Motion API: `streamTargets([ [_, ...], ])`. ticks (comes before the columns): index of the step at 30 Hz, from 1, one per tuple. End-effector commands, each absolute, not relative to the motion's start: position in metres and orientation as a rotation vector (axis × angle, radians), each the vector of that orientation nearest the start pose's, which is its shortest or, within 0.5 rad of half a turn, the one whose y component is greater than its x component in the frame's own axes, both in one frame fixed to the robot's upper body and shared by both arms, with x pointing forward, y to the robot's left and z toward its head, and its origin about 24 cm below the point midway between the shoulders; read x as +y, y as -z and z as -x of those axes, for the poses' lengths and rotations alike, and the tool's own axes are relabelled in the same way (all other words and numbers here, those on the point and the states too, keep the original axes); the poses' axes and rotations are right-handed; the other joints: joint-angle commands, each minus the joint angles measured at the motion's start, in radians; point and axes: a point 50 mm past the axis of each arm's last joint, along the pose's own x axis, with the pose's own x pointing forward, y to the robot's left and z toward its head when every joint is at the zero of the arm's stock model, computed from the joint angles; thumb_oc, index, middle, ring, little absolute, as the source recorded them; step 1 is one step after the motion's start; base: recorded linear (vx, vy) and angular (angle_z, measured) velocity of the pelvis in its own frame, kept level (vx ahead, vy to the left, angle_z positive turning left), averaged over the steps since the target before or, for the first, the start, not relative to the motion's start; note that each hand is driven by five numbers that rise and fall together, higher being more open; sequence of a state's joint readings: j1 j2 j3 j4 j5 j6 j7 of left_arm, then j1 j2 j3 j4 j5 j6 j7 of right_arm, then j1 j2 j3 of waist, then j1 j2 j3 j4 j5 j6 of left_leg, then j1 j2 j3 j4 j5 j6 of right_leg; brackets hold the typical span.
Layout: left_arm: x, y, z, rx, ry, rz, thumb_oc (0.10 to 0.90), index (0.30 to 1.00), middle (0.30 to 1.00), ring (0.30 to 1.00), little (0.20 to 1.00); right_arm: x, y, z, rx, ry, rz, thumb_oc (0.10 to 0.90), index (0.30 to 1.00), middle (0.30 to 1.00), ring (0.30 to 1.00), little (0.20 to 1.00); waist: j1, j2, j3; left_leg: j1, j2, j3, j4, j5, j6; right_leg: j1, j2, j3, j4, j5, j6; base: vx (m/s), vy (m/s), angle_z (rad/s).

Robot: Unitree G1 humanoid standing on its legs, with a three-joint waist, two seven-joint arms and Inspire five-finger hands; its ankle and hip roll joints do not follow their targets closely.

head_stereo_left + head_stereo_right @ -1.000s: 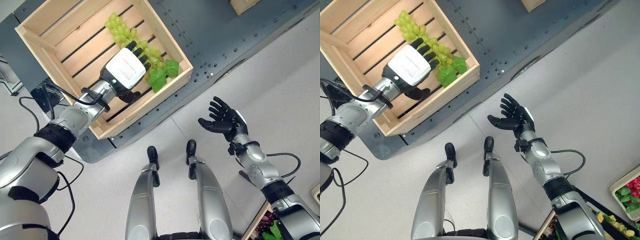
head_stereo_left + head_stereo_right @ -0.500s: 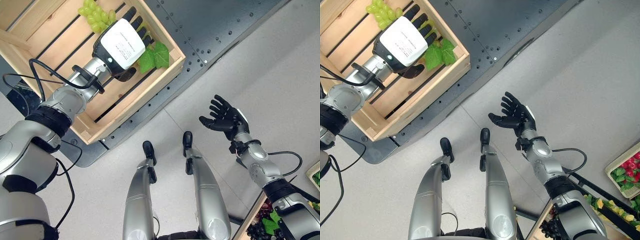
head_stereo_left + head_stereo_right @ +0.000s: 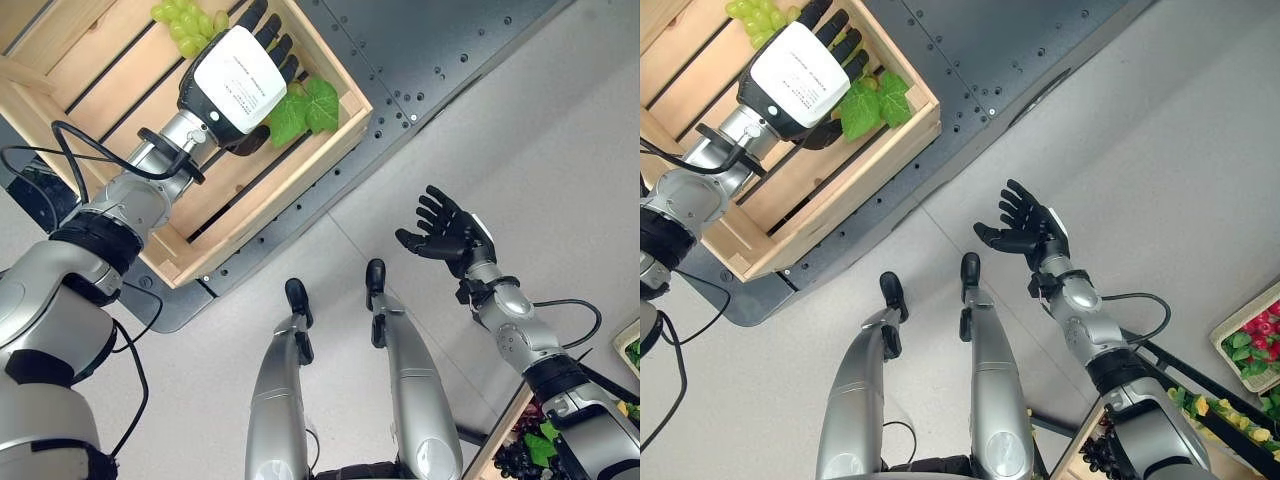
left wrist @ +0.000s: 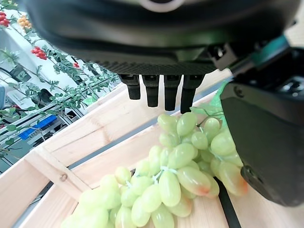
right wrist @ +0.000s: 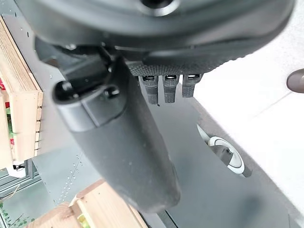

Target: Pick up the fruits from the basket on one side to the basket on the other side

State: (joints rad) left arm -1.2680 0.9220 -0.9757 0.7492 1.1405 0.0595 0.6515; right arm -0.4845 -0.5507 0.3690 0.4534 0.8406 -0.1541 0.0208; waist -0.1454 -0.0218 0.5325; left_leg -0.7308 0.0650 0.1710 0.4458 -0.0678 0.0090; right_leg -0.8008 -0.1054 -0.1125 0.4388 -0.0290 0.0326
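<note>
Fingers (image 3: pixel 268 42) of the left hand (image 3: pixel 235 78) reach out straight over the green grape bunch (image 3: pixel 185 18) in the slatted wooden crate (image 3: pixel 330 150), green leaves (image 3: pixel 305 108) beside them; the right hand (image 3: pixel 447 236) hovers over the grey floor, palm facing inward, fingers spread. From the left wrist, the grapes (image 4: pixel 171 175) lie on the crate's slats (image 4: pixel 95 147) below uncurled fingertips (image 4: pixel 164 92), ungrasped. From the right wrist, loosely extended fingers (image 5: pixel 164 88) face a dark metal platform (image 5: pixel 209 190).
</note>
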Motion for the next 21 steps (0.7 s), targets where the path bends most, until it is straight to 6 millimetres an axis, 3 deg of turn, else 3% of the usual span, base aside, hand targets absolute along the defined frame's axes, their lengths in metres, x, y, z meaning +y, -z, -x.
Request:
streamTargets([
  [1,0.213,-0.351,-0.372,-0.966,-0.722,-2.227,0.800,0.900,0.900,0.900,0.900,-0.195,-0.126,-0.337,-0.199,-0.202,-0.199,0.800,0.900,0.900,0.900,0.900,0.009,-0.001,-0.012,0.033,-0.039,0.019,-0.100,0.006,-0.013,0.037,0.017,-0.020,0.029,-0.052,0.026,0.00,0.000,0.00],
  [6,0.217,-0.356,-0.376,-0.885,-0.753,-2.164,0.800,0.900,0.900,0.900,0.900,-0.190,-0.133,-0.337,-0.224,-0.217,-0.193,0.800,0.900,0.900,0.900,0.900,-0.001,-0.008,-0.012,0.010,-0.040,0.025,-0.102,0.012,-0.013,0.015,0.022,-0.015,0.024,-0.045,0.029,0.00,0.000,0.00],
  [14,0.195,-0.364,-0.380,-0.889,-0.688,-2.185,0.800,0.900,0.900,0.900,0.900,-0.185,-0.138,-0.337,-0.245,-0.218,-0.181,0.800,0.900,0.900,0.900,0.900,-0.014,-0.007,-0.012,-0.026,-0.042,0.032,-0.114,0.020,-0.015,-0.026,0.029,-0.011,0.018,-0.037,0.030,0.00,0.000,0.00],
  [18,0.194,-0.365,-0.382,-0.856,-0.669,-2.198,0.800,0.900,0.900,0.900,0.900,-0.185,-0.141,-0.338,-0.251,-0.212,-0.177,0.800,0.900,0.900,0.900,0.900,-0.019,-0.006,-0.012,-0.044,-0.043,0.030,-0.112,0.024,-0.017,-0.038,0.030,-0.012,0.011,-0.033,0.030,0.00,0.000,0.00],
  [21,0.198,-0.357,-0.388,-0.727,-0.569,-2.207,0.800,0.900,0.900,0.900,0.900,-0.189,-0.140,-0.336,-0.260,-0.195,-0.174,0.800,0.900,0.900,0.900,0.900,-0.022,-0.004,-0.012,-0.059,-0.042,0.030,-0.101,0.021,-0.018,-0.053,0.029,-0.012,0.018,-0.032,0.030,0.00,0.000,0.00],
])
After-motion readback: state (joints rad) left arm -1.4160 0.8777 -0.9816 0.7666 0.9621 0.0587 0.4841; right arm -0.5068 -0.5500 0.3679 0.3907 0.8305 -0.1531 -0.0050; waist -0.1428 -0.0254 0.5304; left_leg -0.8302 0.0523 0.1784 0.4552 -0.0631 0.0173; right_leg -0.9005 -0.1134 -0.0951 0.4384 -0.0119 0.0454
